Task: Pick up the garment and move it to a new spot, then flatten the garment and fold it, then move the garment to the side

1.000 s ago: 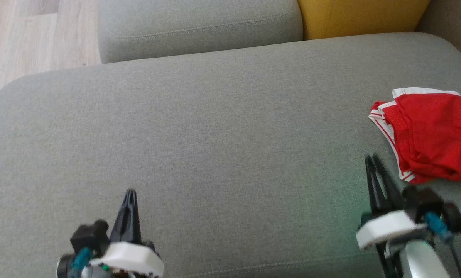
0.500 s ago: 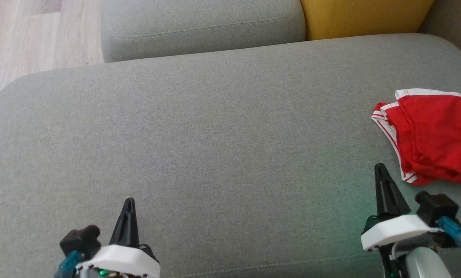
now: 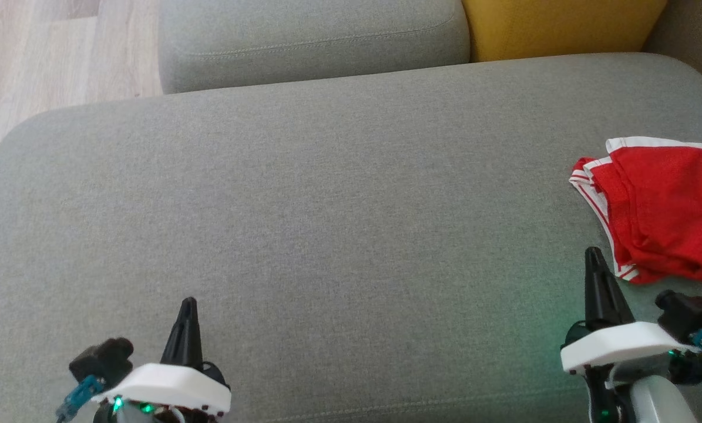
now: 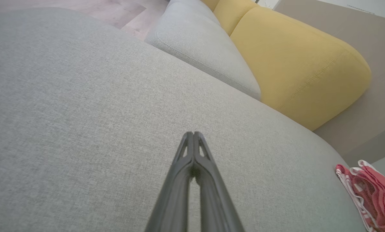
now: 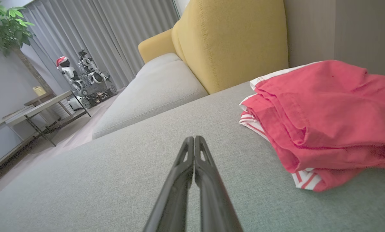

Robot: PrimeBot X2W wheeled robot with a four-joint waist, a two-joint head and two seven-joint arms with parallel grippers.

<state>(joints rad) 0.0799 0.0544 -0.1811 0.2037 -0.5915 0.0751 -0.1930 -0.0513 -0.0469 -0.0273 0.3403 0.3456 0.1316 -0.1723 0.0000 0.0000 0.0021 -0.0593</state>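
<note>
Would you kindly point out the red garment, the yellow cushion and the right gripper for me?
red garment (image 3: 662,211), head view, middle of the red fabric.
yellow cushion (image 5: 237,42), right wrist view, its front face.
right gripper (image 3: 593,255), head view, tips of its shut fingers.

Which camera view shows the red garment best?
The right wrist view: the garment lies close and large, folds and striped trim clear. The head view cuts it off at the right edge; the left wrist view has a small part.
</note>
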